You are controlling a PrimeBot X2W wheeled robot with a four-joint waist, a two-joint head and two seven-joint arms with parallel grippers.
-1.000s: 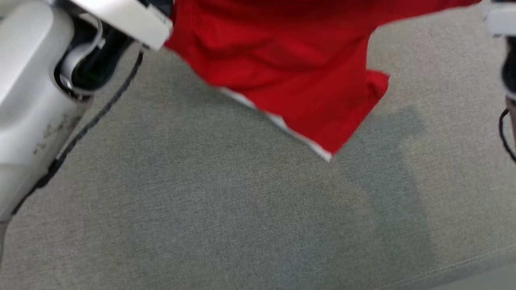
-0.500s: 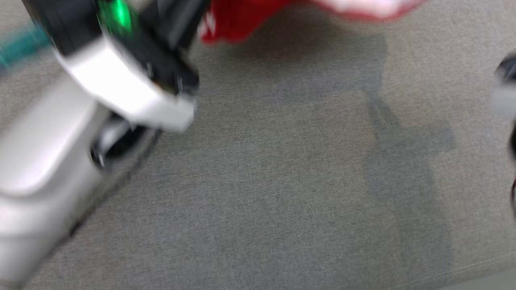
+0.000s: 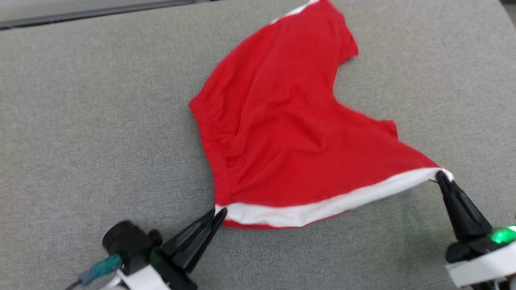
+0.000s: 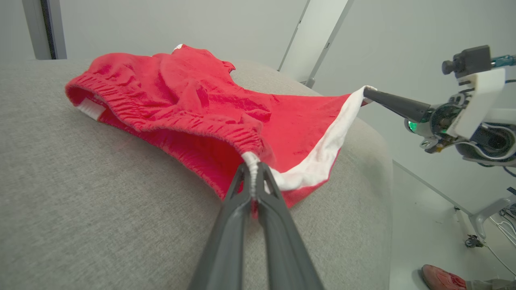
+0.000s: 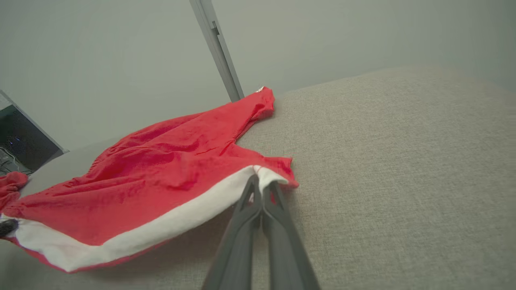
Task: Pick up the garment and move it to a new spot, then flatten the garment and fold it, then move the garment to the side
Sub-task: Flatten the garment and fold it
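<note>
The red shorts [image 3: 282,133] were pinched at both white stripe [image 3: 322,207] ends by the left gripper [image 3: 221,210] and right gripper [image 3: 440,175], so even tension was wanted, far hem maybe bunched.

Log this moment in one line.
stage: flattening | shorts: lying on cushion | left gripper: shut on shorts corner | right gripper: shut on opposite corner

Grey woven upholstered surface [image 3: 80,121], edge rounded. Walls [image 5: 363,32] plain, pale grey. Grey upright post [image 5: 219,52] against wall. Floor [image 4: 423,209] pale, smooth.
</note>
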